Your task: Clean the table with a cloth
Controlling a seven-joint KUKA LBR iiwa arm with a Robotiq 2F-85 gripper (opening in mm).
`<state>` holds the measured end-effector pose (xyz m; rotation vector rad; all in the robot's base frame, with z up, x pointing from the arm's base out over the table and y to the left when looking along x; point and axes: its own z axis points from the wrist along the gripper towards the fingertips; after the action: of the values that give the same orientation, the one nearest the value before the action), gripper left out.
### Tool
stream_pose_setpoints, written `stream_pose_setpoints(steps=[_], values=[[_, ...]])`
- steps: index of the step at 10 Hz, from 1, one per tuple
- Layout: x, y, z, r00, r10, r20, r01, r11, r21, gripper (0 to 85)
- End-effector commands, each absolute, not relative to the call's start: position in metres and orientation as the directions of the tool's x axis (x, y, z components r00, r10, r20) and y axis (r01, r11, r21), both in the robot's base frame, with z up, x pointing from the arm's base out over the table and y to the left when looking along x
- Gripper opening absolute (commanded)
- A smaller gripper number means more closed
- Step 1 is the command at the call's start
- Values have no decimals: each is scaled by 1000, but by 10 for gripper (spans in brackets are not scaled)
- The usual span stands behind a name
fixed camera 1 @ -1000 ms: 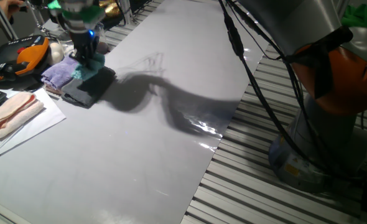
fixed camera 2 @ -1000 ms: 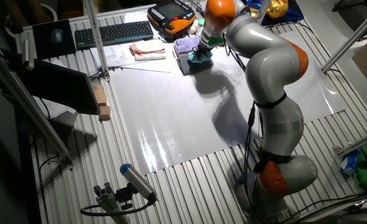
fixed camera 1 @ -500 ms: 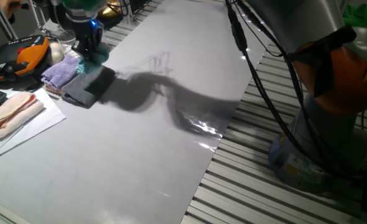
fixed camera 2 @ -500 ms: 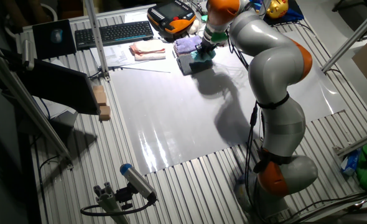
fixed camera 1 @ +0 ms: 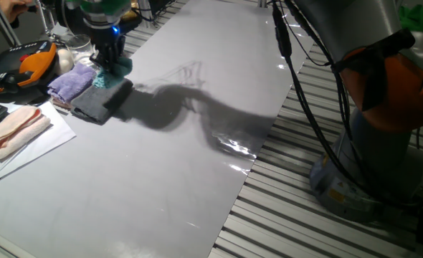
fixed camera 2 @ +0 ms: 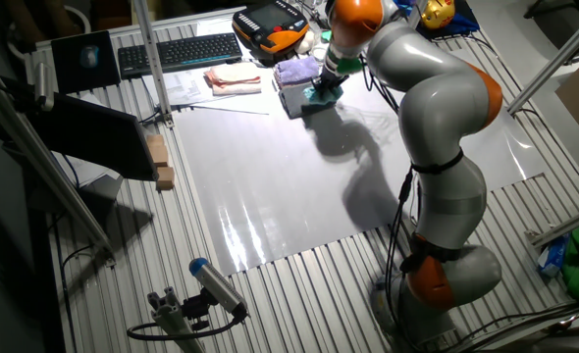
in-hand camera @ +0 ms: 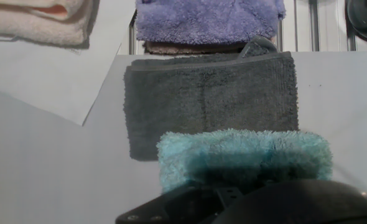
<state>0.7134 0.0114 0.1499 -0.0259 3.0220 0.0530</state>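
Looking at the feeds, I've got the big pale counter (fixed camera 1: pixel 197 165) filling most of the frame, glossy and lit in streaks. Next down, a dark grey folded cloth (in-hand camera: pixel 208 99) lies flat near the counter's far corner, with a lilac cloth (in-hand camera: pixel 205 18) just behind it and a pinkish towel (fixed camera 1: pixel 11 129) off on paper to the side. The hand (fixed camera 1: pixel 110 61) is clenched on the teal cloth (in-hand camera: pixel 242 155), which hangs over the grey one's near edge, lifted off it as far as I can tell
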Motion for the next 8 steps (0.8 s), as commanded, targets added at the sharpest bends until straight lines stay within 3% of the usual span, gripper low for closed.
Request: stream_pose_setpoints(steps=[1, 8], values=[[713, 11, 150, -993, -5, -120, -10, 999, 44, 0], [713, 11, 150, -993, -9, -120, -8, 1000, -7, 0]])
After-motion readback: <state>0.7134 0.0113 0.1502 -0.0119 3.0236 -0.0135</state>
